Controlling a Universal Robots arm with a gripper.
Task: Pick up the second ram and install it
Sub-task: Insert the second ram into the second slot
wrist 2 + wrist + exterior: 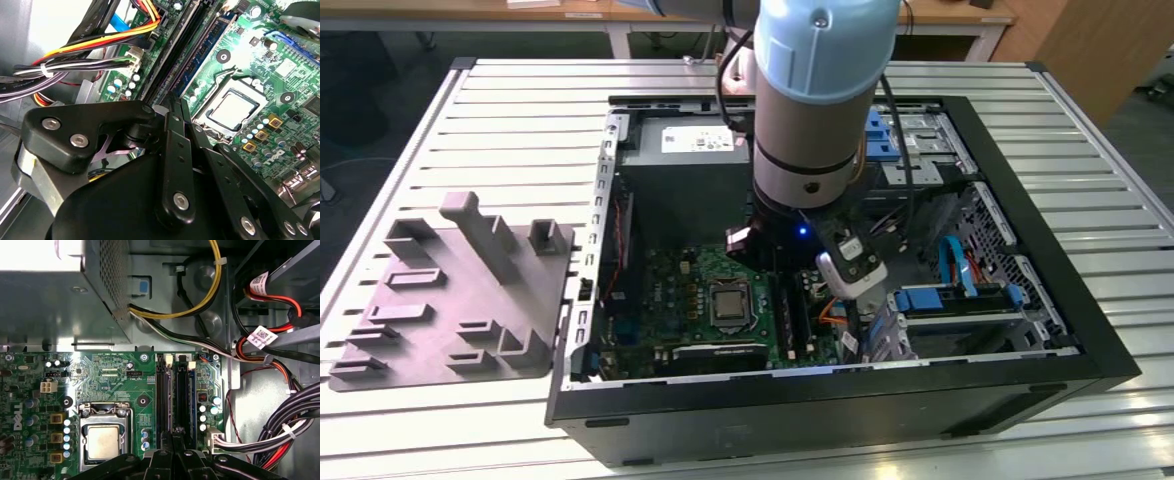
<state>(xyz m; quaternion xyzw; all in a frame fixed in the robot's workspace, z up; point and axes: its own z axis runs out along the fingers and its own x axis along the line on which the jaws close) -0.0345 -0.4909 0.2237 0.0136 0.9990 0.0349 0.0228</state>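
- Arm (821, 90) comes down steeply from above into the open case (1067, 370); its wrist sits over the motherboard (680, 290), beside the grey power supply (687, 140)
- Gripper (176, 102) points down at the board, fingertips at the black slot rails (172, 50); in the first wrist view it (172, 432) is centred on those rails
- Claw: the two fingers (172, 150) are drawn close together, with a thin slit between them. Cannot tell whether anything is pinched in that slit
- Ram (207, 47): a dark-blue strip on edge, parallel to the rails and just beside them, running away from the fingertips. In the first wrist view its blue edge (192, 395) shows along the rails
- Cannot tell whether the ram is fully seated in a slot
- CPU (232, 107) lies near the rails, bare metal top facing up
- Cables (75, 55), bundled and in several colours, run along the other side of the rails from the CPU
- Grey fixture (454, 290) rests on the slatted table (520, 100) at the exterior view's left, apart from the case
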